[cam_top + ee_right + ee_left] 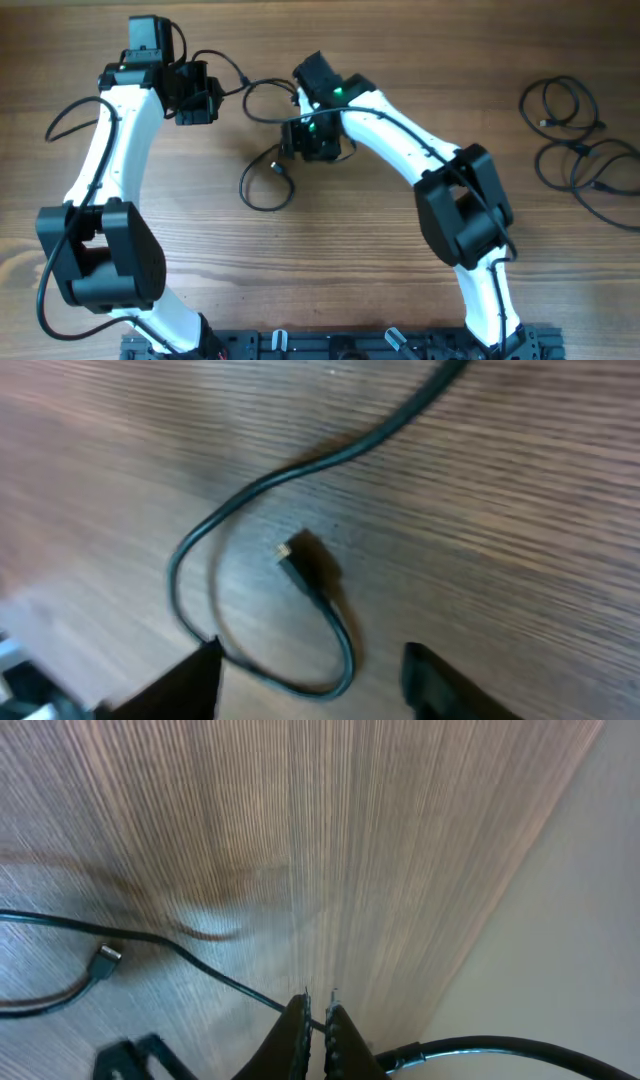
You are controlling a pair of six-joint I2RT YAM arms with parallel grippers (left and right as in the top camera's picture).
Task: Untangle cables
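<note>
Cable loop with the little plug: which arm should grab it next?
Right. The right pincer, open, hangs above the loop and plug; the left pincer is shut on another cable stretch.

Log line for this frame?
left gripper: shut on cable | right gripper: open over plug-end loop | other cables: loose, table's right

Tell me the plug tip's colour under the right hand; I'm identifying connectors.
The plug tip is silvery, on a black cable; clearest in the left wrist view.

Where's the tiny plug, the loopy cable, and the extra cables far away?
plug (pixel 287 552): right wrist view, its metal tip.
loopy cable (pixel 176 575): right wrist view, loop's left bend.
extra cables (pixel 582 146): overhead view, where two loops meet.
</note>
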